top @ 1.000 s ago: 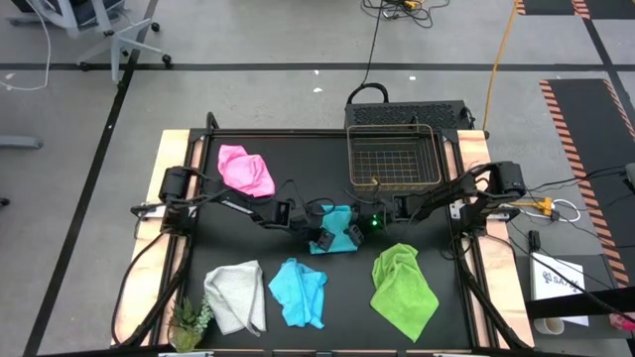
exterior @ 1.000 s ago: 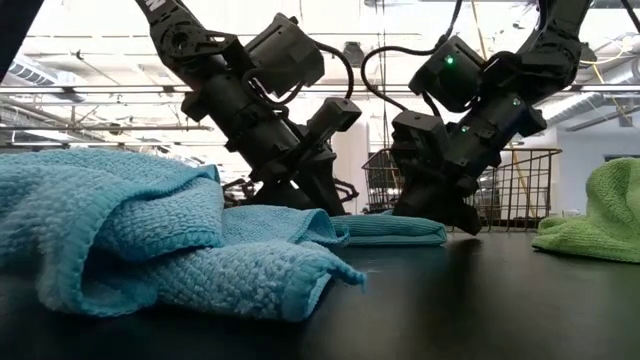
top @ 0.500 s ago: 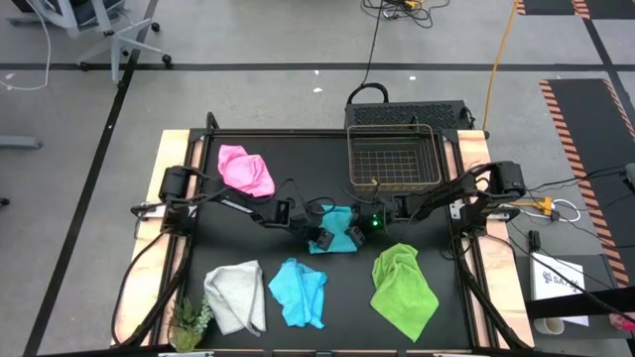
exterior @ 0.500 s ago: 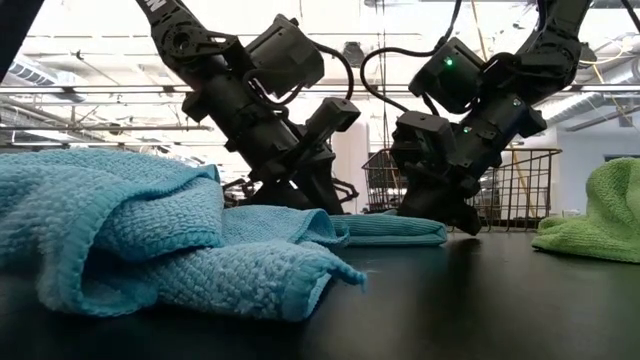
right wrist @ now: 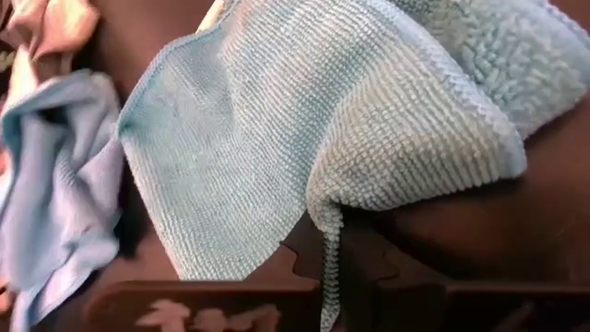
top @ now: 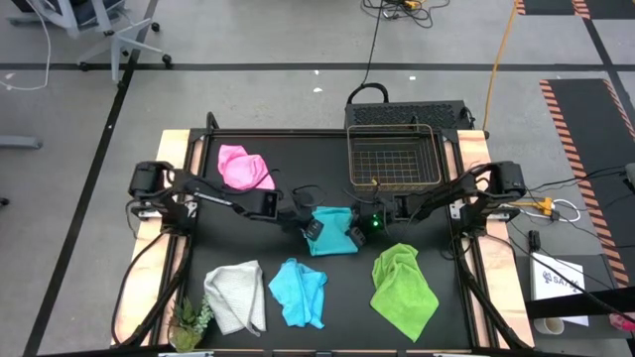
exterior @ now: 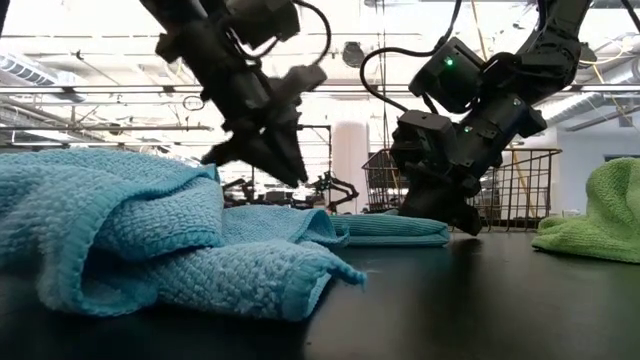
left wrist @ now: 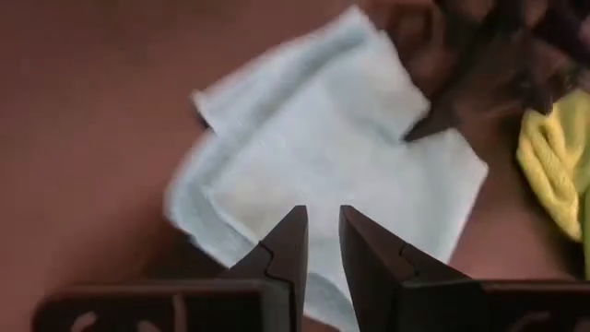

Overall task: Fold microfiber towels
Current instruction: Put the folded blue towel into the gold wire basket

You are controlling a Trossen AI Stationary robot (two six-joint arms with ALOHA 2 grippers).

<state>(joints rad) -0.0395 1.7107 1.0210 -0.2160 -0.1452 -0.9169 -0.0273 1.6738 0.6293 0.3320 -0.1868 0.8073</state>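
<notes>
A folded light blue towel (top: 332, 224) lies flat on the black table's middle; it also shows in the low view (exterior: 390, 230) and the left wrist view (left wrist: 323, 148). My left gripper (top: 310, 229) hangs above the towel's left end, lifted clear in the low view (exterior: 287, 170), with a narrow gap between its empty fingers (left wrist: 318, 231). My right gripper (top: 354, 236) is down at the towel's right end (exterior: 450, 215), shut on it. The pink (top: 245, 169), white-grey (top: 236, 296), second light blue (top: 300, 293) and lime green (top: 402, 288) towels lie crumpled on the table. My right gripper pinches the folded towel's hemmed edge (right wrist: 324, 249) between its two fingers, at the towel's right end. It comes slanting down from the table's right. The towel lies on the table, and its top layer bulges up just in front of the fingers (right wrist: 406, 120).
A wire basket (top: 394, 157) stands at the back right. A small green plant (top: 189, 319) stands at the near left corner. The second light blue towel (exterior: 130, 230) fills the low view's left foreground; the lime green towel (exterior: 595, 220) lies at its right.
My left gripper has risen off the folded towel's left end and gone a little toward the table's left edge; the towel stays flat where it was.
</notes>
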